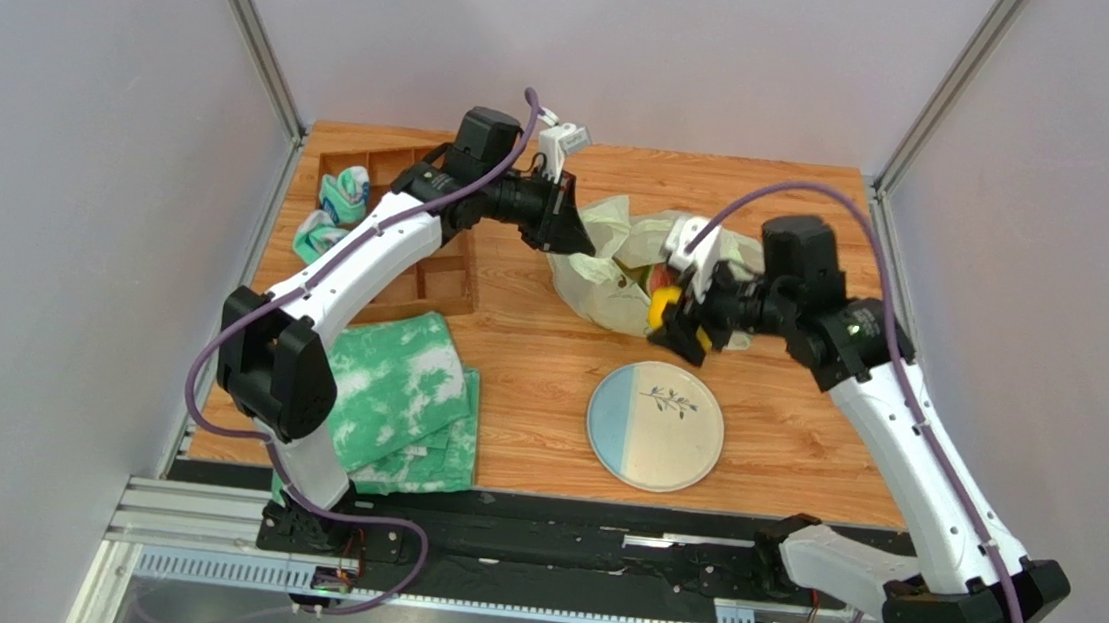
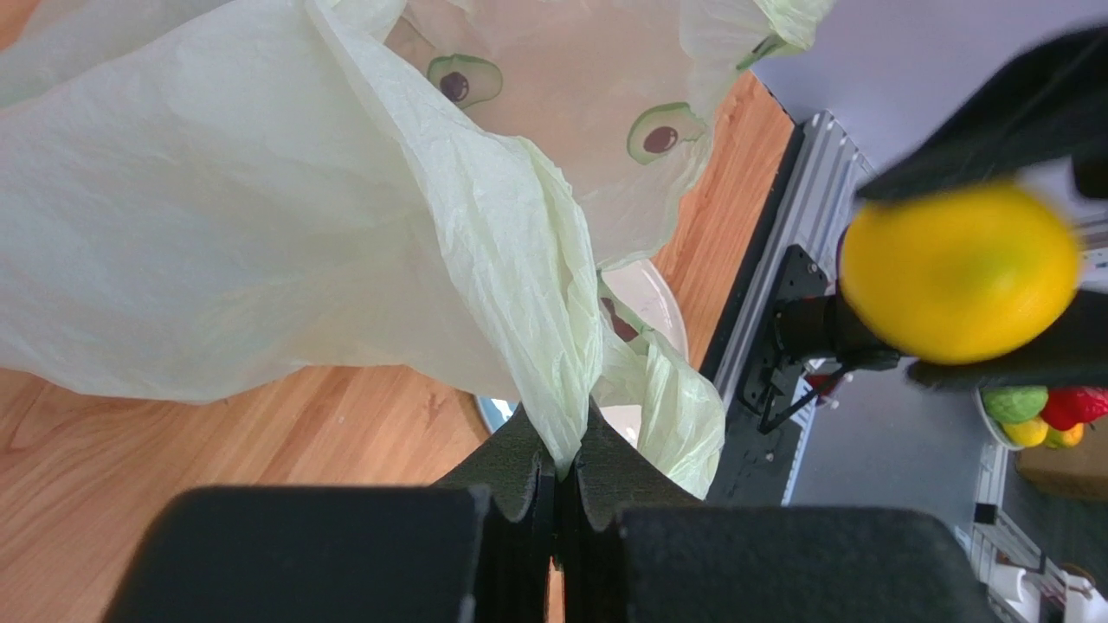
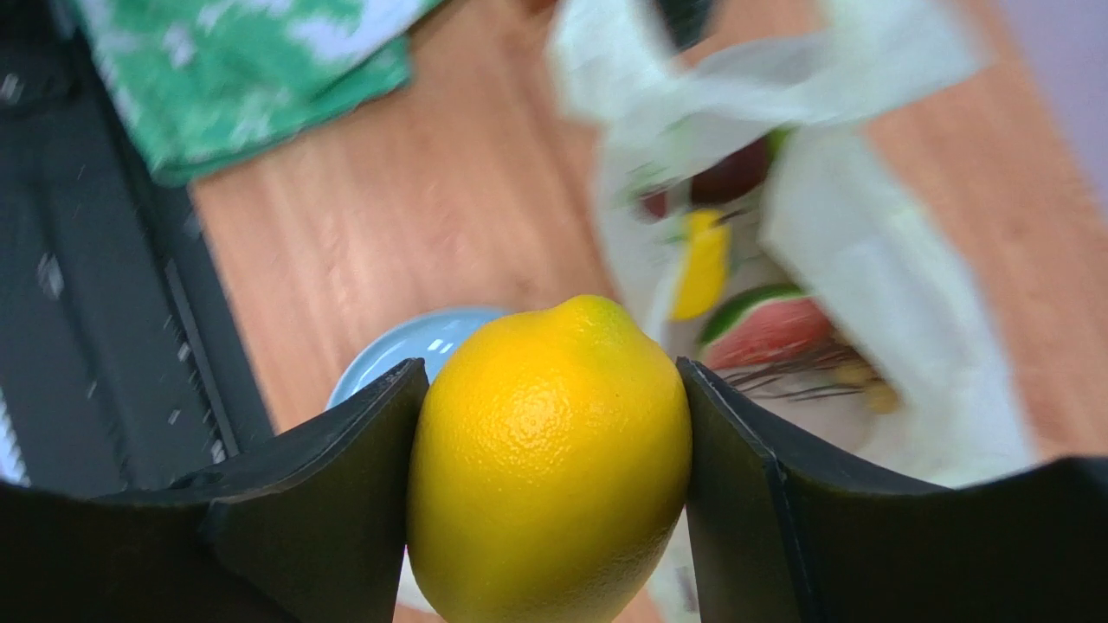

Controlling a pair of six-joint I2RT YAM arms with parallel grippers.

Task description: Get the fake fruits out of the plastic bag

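Emptying the plastic bag [image 1: 603, 263] is the step I have in hand. It lies crumpled in the middle of the bench toward the far edge, mouth turned upward and toward the near edge, and one fruit is just clear of it. The blue-and-cream plate [image 1: 656, 429] sits by the near edge, just this side of the bag, and looks to me the natural place to set fruit down. As I read it, the next move calls for carrying the fruit away from the bag's rim, lowering it over the plate or bare wood, and letting go gently so it does not roll. My left gripper [image 2: 562, 491] has its jaws closed tight on a pinched fold of the bag's thin film, holding it up so the mouth gapes. My right gripper [image 3: 553, 428] has its jaws spread to the width of the lemon [image 3: 553, 506] and clamped on both its sides, in the air beside the bag's mouth. Inside the bag I make out a watermelon slice [image 3: 767, 331], a dark red fruit [image 3: 731, 175], a small yellow fruit [image 3: 702, 266] and brown stalks [image 3: 800, 377], so I judge most of the job remains.
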